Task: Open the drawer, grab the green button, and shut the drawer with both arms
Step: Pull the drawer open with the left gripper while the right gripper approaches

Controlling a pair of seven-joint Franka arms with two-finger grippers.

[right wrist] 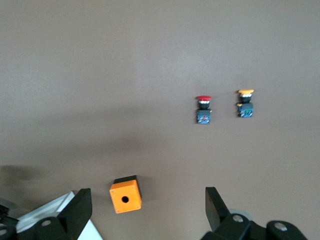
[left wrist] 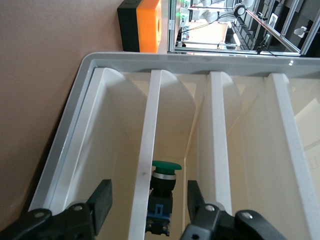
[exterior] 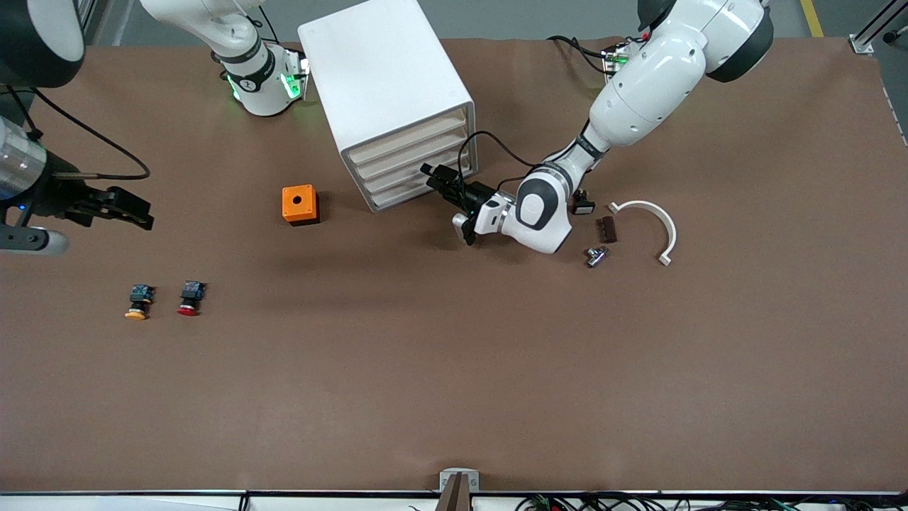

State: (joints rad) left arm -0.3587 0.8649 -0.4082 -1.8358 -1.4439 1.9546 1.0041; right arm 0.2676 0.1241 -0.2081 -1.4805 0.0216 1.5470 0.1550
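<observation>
Left wrist view shows the left gripper (left wrist: 145, 212) open at the cabinet (exterior: 386, 92), its fingers (left wrist: 102, 200) straddling a drawer (left wrist: 150, 150) front and the green-capped button (left wrist: 162, 192), which lies just past that front; the button's long axis runs 12 to 6 o'clock, cap at 12, blue block toward the hand. Front view puts the right gripper (exterior: 131, 209) open and moving over bare table at the cabinet's 9 o'clock, so the left arm is judged far nearer.
</observation>
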